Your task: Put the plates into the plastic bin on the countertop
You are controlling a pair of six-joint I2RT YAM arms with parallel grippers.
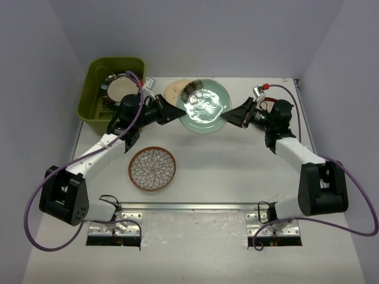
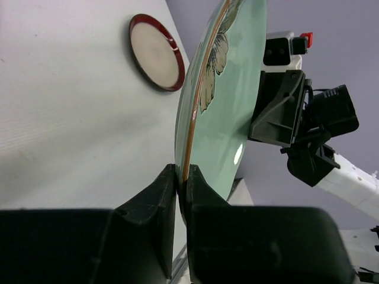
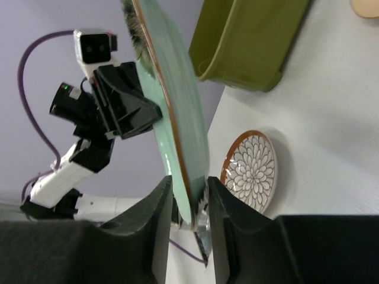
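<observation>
Top external view: gripping the green plate (image 1: 204, 106) by its left rim, left gripper (image 1: 180, 112) clamped tight on it; bracketing the right rim with the right gripper (image 1: 225, 118), fingers slightly parted. Holding it above the far countertop (image 1: 225, 171), just right of the plastic bin (image 1: 89, 89) sitting far left, carrying a pale plate (image 1: 118, 89).

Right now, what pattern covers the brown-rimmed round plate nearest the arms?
The brown-rimmed plate has white petals outlined dark; top view best.
</observation>
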